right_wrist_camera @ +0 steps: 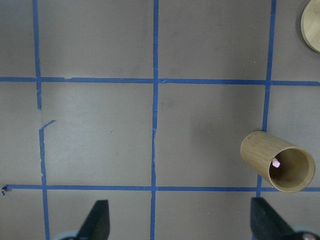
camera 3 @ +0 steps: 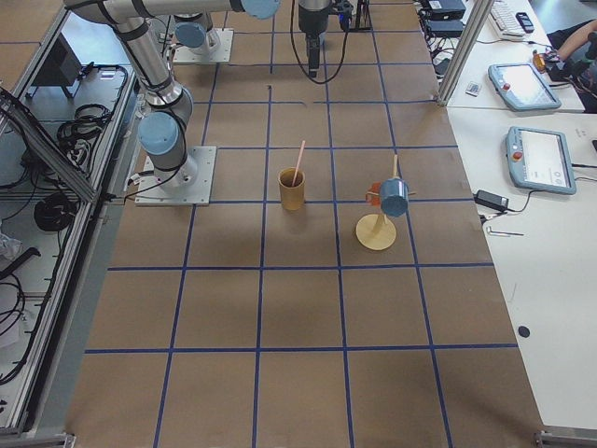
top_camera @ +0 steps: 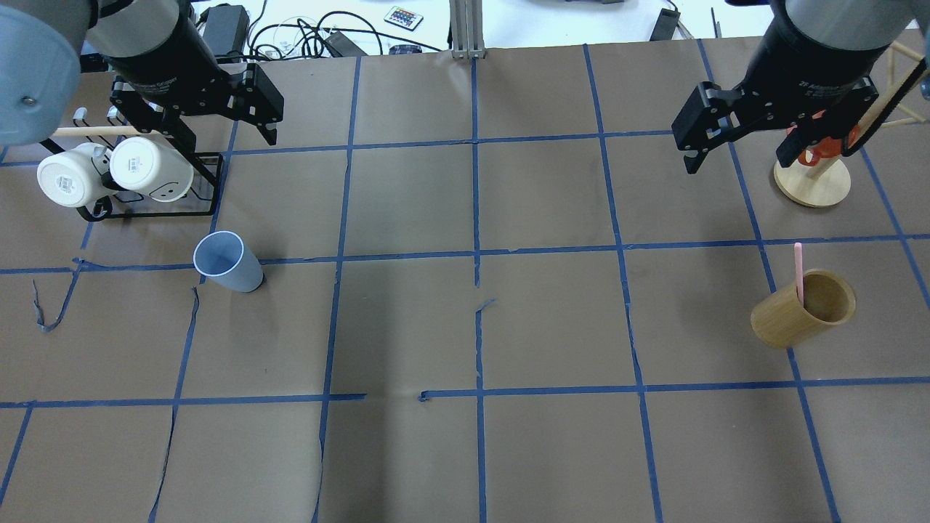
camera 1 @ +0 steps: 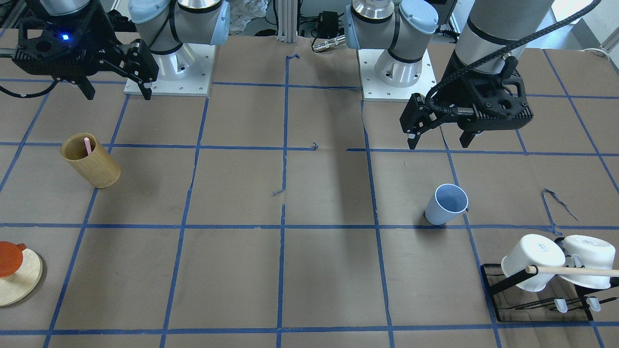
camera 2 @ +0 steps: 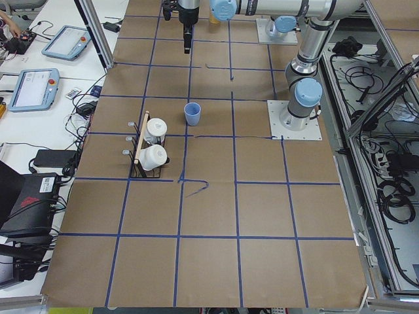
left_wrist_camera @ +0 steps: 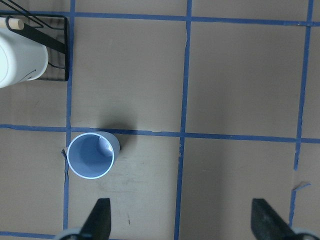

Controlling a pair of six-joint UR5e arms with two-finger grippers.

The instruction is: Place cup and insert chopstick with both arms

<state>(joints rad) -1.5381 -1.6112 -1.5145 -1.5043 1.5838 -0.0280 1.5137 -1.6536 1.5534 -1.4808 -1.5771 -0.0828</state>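
Note:
The light-blue cup (camera 1: 447,204) stands upright and empty on the brown table, also in the overhead view (top_camera: 227,261) and the left wrist view (left_wrist_camera: 91,155). A pink chopstick (top_camera: 798,270) leans inside the tan wooden cup (top_camera: 803,309), also in the front view (camera 1: 87,145); only its tip shows in the right wrist view (right_wrist_camera: 276,162). My left gripper (top_camera: 229,138) hangs open and empty high above the table, beyond the blue cup (left_wrist_camera: 182,220). My right gripper (top_camera: 737,160) hangs open and empty, high and away from the tan cup (right_wrist_camera: 180,220).
A black rack (top_camera: 156,213) with two white mugs (top_camera: 69,178) and a wooden dowel (camera 1: 575,270) stands beside the blue cup. A round wooden stand (top_camera: 811,185) with an orange piece sits beyond the tan cup. Blue tape lines grid the table.

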